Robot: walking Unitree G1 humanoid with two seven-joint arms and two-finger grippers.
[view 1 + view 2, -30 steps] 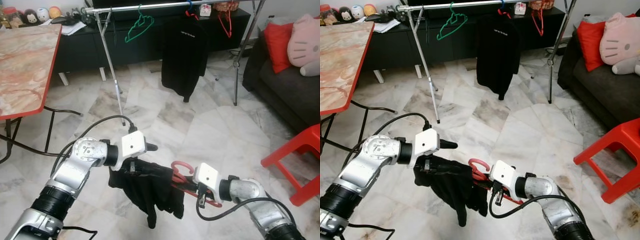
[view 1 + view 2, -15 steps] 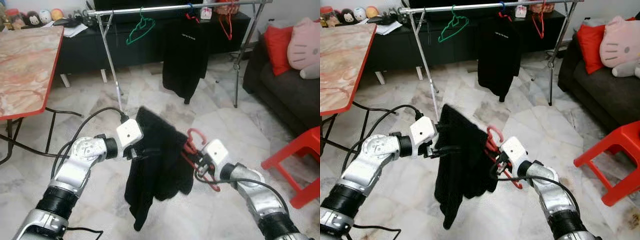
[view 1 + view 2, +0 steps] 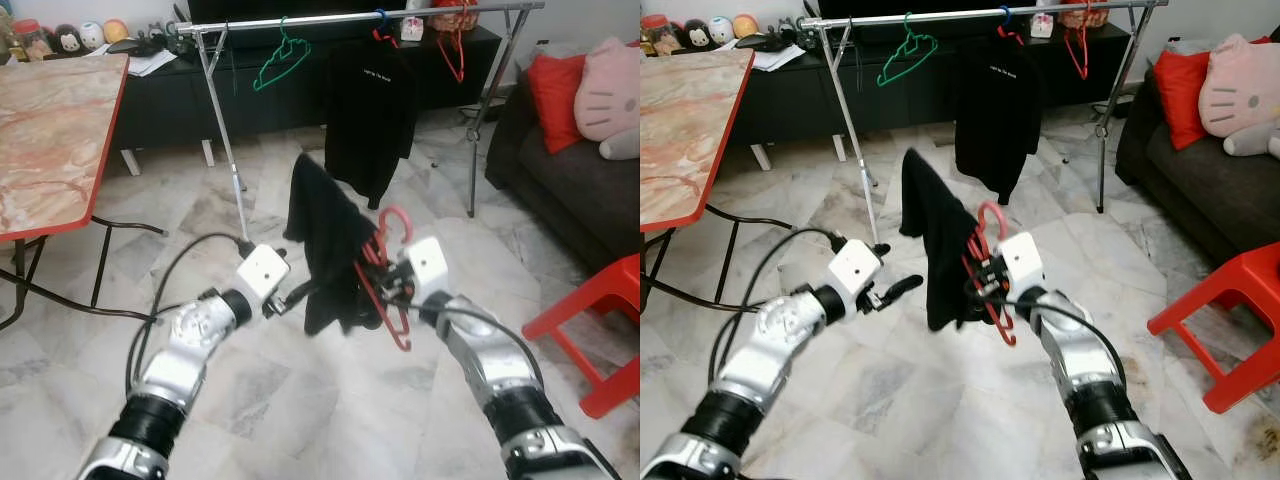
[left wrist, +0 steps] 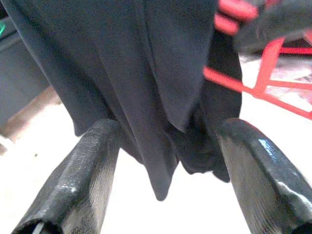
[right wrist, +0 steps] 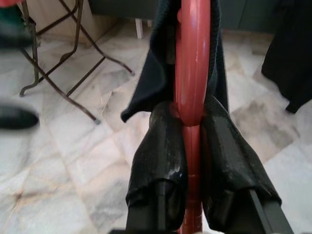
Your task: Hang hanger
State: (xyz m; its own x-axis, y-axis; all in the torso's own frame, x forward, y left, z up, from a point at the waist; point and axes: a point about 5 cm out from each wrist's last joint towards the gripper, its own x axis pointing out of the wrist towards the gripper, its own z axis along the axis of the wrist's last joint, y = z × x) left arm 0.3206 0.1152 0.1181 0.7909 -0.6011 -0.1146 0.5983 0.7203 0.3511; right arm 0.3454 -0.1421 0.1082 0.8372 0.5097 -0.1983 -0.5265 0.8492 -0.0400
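Note:
A red hanger [image 3: 397, 222] carries a black garment [image 3: 325, 235] draped over it, raised in mid-air in front of me. My right gripper [image 3: 385, 287] is shut on the hanger's neck; in the right wrist view its fingers [image 5: 158, 146] pinch the red bar [image 5: 193, 73]. My left gripper [image 3: 303, 290] stands open just below and left of the garment. In the left wrist view the cloth [image 4: 146, 73] hangs ahead of the spread fingers [image 4: 92, 161], apart from them. The silver clothes rail [image 3: 350, 17] runs across the back.
On the rail hang a green hanger [image 3: 280, 60], a black shirt [image 3: 370, 110] and a red hanger [image 3: 455, 50]. A marble-topped table [image 3: 50, 130] stands at left, a dark sofa [image 3: 570, 170] and a red stool [image 3: 600, 320] at right. A black cabinet [image 3: 170, 95] lines the wall.
The right arm rose a little. The left gripper let go of the garment and opened. The garment now hangs from the hanger in the right gripper.

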